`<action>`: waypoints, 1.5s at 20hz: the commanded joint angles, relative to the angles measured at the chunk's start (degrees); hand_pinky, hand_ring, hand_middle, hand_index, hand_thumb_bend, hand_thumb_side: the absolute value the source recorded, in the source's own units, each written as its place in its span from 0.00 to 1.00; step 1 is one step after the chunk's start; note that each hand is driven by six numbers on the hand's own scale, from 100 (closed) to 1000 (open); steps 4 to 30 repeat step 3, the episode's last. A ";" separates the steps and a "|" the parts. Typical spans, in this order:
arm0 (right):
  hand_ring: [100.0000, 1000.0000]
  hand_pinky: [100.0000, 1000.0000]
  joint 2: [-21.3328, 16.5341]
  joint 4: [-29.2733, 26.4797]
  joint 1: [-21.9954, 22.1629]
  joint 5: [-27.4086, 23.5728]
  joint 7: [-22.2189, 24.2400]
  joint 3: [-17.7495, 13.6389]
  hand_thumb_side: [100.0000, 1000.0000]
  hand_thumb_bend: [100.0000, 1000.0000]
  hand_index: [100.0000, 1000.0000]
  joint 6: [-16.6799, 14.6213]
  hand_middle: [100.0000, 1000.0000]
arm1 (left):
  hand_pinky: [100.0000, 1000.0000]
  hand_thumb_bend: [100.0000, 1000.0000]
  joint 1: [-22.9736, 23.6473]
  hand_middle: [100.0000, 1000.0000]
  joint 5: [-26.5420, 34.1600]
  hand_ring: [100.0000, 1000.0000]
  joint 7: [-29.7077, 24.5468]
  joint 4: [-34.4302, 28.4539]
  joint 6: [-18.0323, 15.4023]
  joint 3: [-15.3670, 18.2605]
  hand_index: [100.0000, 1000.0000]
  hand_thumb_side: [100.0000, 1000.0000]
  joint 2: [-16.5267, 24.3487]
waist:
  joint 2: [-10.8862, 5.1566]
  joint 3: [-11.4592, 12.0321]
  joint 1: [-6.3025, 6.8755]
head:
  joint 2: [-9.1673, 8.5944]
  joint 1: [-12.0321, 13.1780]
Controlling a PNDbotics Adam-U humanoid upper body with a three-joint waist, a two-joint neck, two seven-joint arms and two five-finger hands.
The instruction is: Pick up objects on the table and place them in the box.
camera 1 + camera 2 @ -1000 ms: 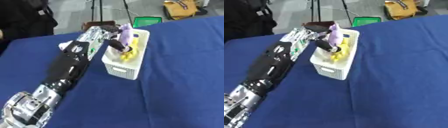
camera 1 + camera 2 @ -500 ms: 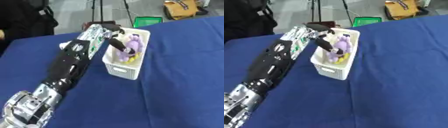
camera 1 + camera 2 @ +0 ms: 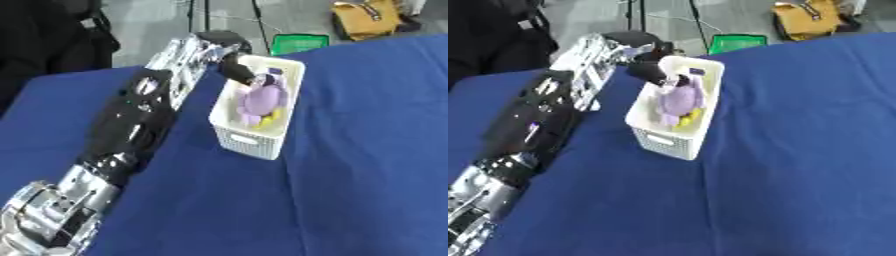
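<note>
Left hand [image 3: 229, 60] reaches into the white box [image 3: 248, 141]; fingers open, having let go of the purple toy [image 3: 262, 99].

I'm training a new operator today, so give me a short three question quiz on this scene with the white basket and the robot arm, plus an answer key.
1. True or false: the purple toy lies on the blue tablecloth beside the white basket.
2. Which of the robot's hands reaches over the basket? A. left B. right C. both
3. Fill in: under the purple toy, something ______ in colour shows inside the basket.

Key
1. False: it lies inside the basket.
2. A: the left hand is over the basket's far end, fingers at the toy; no right hand shows.
3. Yellow: the yellow thing.
</note>
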 commanded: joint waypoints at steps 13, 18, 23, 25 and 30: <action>0.75 0.80 -1.04 -0.93 -0.12 0.32 -0.59 -0.67 0.92 0.00 0.72 0.23 0.62 | 0.59 0.15 -0.12 0.78 4.57 0.69 3.84 -8.13 -2.35 3.35 0.89 0.91 5.45 | -1.54 0.63 -0.96 | 0.46 -0.97; 0.75 0.80 -1.04 -0.93 -0.12 0.32 -0.59 -0.67 0.92 0.00 0.72 0.23 0.62 | 0.59 0.15 -0.12 0.78 4.57 0.69 3.84 -8.13 -2.35 3.35 0.89 0.91 5.45 | -1.54 0.63 -0.96 | 0.46 -0.97; 0.75 0.80 -1.04 -0.93 -0.12 0.32 -0.59 -0.67 0.92 0.00 0.72 0.23 0.62 | 0.59 0.15 -0.12 0.78 4.57 0.69 3.84 -8.13 -2.35 3.35 0.89 0.91 5.45 | -1.54 0.63 -0.96 | 0.46 -0.97; 0.75 0.80 -1.04 -0.93 -0.12 0.32 -0.59 -0.67 0.92 0.00 0.72 0.23 0.62 | 0.59 0.15 -0.12 0.78 4.57 0.69 3.84 -8.13 -2.35 3.35 0.89 0.91 5.45 | -1.54 0.63 -0.96 | 0.46 -0.97; 0.75 0.80 -1.04 -0.93 -0.12 0.32 -0.59 -0.67 0.92 0.00 0.72 0.23 0.62 | 0.59 0.15 -0.12 0.78 4.57 0.69 3.84 -8.13 -2.35 3.35 0.89 0.91 5.45 | -1.54 0.63 -0.96 | 0.46 -0.97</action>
